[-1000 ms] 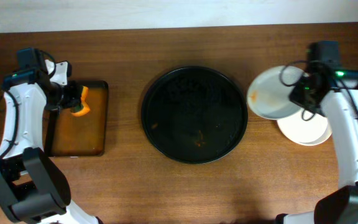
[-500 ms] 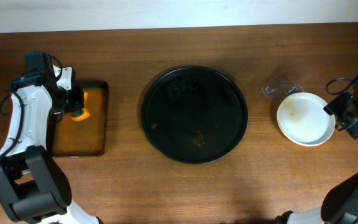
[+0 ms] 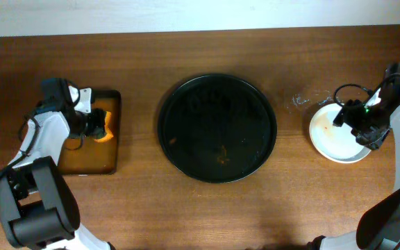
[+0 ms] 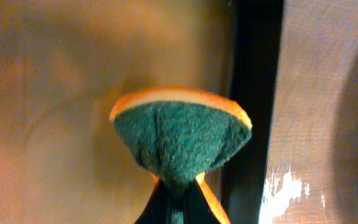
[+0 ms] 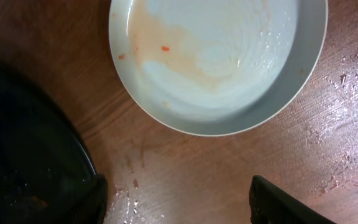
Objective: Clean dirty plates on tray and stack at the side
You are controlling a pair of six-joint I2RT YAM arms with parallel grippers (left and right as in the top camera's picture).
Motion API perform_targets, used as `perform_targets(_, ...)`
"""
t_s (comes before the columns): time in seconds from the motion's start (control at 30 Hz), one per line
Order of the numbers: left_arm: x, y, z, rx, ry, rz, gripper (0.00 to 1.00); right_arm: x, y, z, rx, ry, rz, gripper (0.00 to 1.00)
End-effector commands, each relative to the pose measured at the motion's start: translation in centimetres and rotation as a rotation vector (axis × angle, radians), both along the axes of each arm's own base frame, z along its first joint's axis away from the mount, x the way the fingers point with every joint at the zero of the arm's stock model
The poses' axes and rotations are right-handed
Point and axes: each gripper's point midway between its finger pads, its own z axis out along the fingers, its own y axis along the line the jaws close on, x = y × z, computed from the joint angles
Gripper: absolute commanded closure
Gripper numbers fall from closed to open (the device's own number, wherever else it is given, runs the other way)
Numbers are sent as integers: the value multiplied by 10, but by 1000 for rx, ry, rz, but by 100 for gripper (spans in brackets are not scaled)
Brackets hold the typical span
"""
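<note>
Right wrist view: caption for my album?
Sauce-smeared white plate on wet wooden table, black tray edge lower left, right gripper open.

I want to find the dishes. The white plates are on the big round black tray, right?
No. The white plates sit on the wooden table beside the round black tray, not on it. The overhead view shows this.

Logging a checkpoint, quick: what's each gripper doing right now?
Left gripper: closed, pinching the sponge.
Right gripper: open, holding nothing.
</note>
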Motion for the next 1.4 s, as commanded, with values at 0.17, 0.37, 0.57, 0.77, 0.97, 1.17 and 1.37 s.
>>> perform_targets(0.17, -28, 14, -33, -203, -92, 51, 100, -4, 4, -1, 10, 18, 22, 27)
perform_targets(0.37, -31, 37, -36, -179, -96, 135, 100, -8, 6, -2, 15, 30, 22, 27)
perform_targets(0.57, -14, 55, 3, -144, -109, 237, 100, -9, 6, -2, 17, 36, 22, 27)
perform_targets(0.77, -8, 57, 56, 83, -138, 234, 100, -9, 6, -2, 17, 37, 22, 27)
perform_targets(0.97, -22, 60, 14, 269, 20, 236, 100, -9, 6, -2, 18, 37, 22, 27)
perform_targets(1.17, -38, 55, -58, 237, 208, 210, 100, -9, 6, -2, 18, 38, 22, 27)
perform_targets(1.37, -25, 58, -29, 239, 189, 212, 36, -9, 6, -2, 18, 37, 22, 27)
